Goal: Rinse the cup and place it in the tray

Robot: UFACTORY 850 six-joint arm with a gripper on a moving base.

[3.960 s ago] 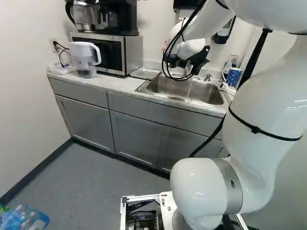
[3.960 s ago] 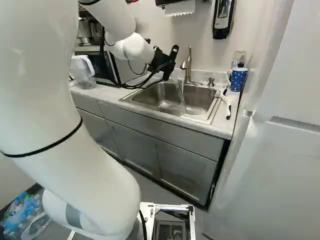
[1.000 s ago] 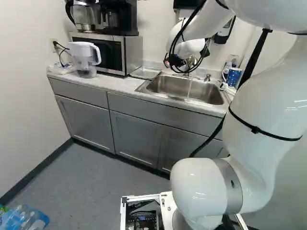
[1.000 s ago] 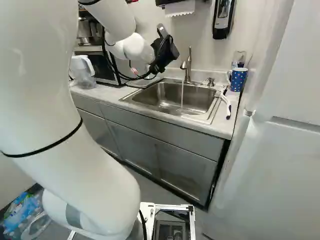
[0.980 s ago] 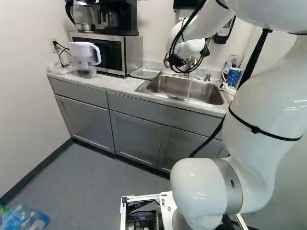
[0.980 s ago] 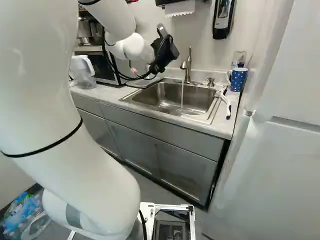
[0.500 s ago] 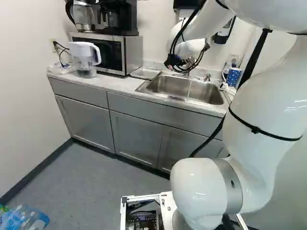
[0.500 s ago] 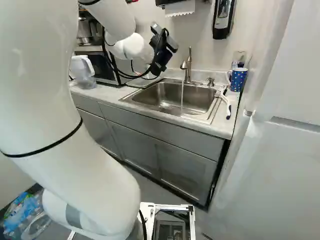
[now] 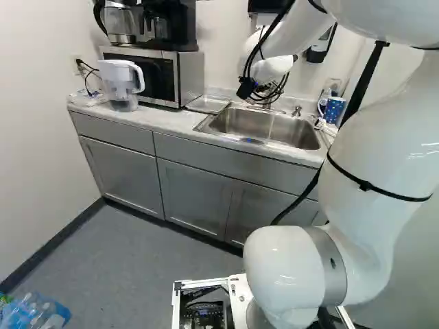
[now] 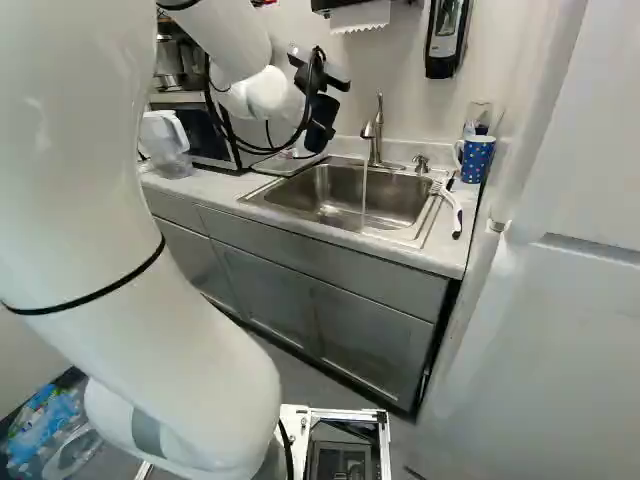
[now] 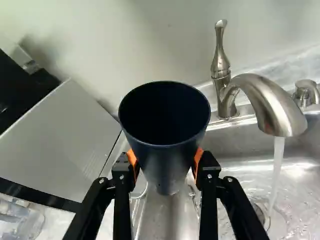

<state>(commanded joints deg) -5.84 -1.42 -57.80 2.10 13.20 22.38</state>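
My gripper (image 10: 322,77) is above the counter, left of the faucet in the right base view, with the dark cup (image 10: 321,122) below it. In the wrist view the gripper (image 11: 165,162) is shut on the dark blue cup (image 11: 165,117), orange pads touching its two sides; its mouth is visible and its inside looks dark. Water runs from the faucet (image 11: 267,105) into the sink (image 10: 335,190), beside the cup and not onto it. A flat, pale tray (image 9: 208,104) lies on the counter between the microwave and the sink, partly hidden in the right base view.
The microwave (image 9: 180,77) with a coffee maker on top and a water pitcher (image 9: 122,83) stand left of the sink. Right of it are a blue dotted mug (image 10: 475,158) and a brush (image 10: 455,212). A soap dispenser (image 10: 446,38) hangs on the wall.
The gripper has turned and shifted slightly leftward in the left base view, carrying the cup. Four seconds ago it was nearer the faucet, and the stream was deflected; now it falls straight. The base has not moved.
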